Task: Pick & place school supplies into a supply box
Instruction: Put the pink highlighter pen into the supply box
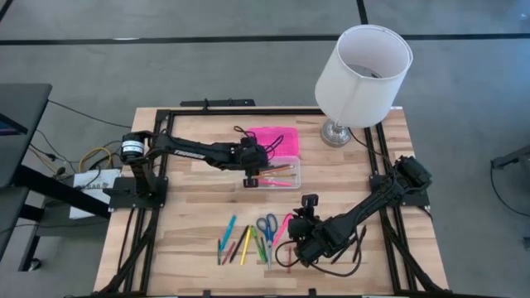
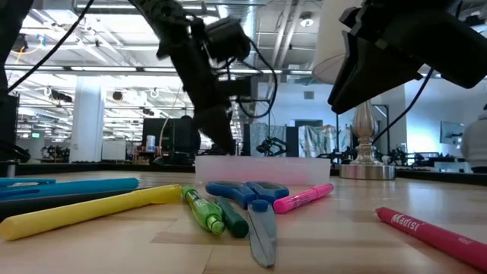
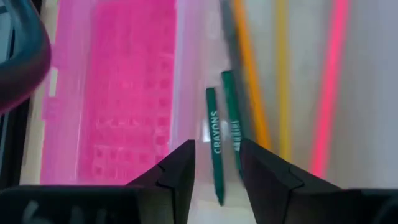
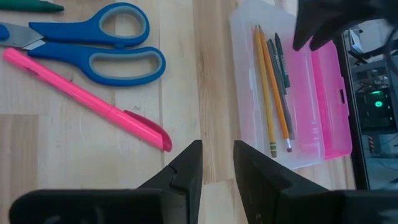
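The supply box's clear base (image 1: pixel 277 172) lies mid-table with its pink lid (image 1: pixel 275 139) folded open on the far side. Inside lie two green crayons (image 3: pixel 215 134), an orange pencil (image 3: pixel 249 81), a yellow pencil (image 3: pixel 283 74) and a pink pen (image 3: pixel 329 81). My left gripper (image 3: pixel 216 149) hovers open over the base's left end (image 1: pixel 251 179), one crayon's end showing below the gap. More school supplies lie near the front edge: blue scissors (image 1: pixel 267 225), a pink highlighter (image 4: pixel 87 99), a yellow pen (image 1: pixel 245 244) and a blue pen (image 1: pixel 227 232). My right gripper (image 4: pixel 217 149) is open above bare wood, between the highlighter and the box (image 4: pixel 280 93).
A white-shaded lamp (image 1: pixel 363 74) stands at the far right corner on a metal foot (image 1: pixel 335 132). A red marker (image 2: pixel 434 232) lies near the low camera. Black frame rails (image 1: pixel 248 112) run along the table's edges. Bare wood (image 1: pixel 199 199) lies left of the box.
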`<action>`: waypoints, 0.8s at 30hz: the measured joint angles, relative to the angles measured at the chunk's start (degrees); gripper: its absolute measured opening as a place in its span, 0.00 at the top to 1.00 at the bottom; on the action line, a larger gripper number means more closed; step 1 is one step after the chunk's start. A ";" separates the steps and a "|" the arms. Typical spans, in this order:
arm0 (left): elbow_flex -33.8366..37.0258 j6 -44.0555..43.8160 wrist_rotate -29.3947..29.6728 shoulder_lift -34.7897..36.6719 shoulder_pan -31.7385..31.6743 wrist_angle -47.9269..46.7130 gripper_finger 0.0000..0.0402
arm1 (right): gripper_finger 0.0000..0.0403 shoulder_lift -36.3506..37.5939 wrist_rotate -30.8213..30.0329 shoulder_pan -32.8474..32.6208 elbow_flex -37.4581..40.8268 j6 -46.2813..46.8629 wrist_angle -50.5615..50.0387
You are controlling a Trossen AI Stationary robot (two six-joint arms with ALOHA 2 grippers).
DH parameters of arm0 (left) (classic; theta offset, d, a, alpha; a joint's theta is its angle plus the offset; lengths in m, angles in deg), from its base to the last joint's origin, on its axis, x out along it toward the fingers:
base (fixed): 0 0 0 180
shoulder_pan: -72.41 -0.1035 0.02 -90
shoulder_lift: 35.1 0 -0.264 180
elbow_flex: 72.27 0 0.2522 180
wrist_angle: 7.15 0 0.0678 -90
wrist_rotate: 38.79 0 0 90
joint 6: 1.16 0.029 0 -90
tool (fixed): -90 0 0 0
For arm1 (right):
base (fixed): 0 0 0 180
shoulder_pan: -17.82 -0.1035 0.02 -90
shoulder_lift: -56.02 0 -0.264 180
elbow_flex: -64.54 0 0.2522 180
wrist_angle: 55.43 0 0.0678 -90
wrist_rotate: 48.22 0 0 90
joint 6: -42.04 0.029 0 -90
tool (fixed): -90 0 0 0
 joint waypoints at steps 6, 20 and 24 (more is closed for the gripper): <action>-2.47 -2.33 -2.92 6.54 5.26 -10.62 0.70 | 0.79 0.02 2.21 -0.56 0.13 0.00 0.72; 10.59 -16.14 7.31 27.97 29.10 -11.07 0.70 | 0.79 0.09 17.76 0.25 6.51 -28.30 25.56; 17.57 -20.58 13.27 33.78 35.21 -5.70 0.70 | 0.79 0.09 22.80 3.08 6.49 -31.24 25.43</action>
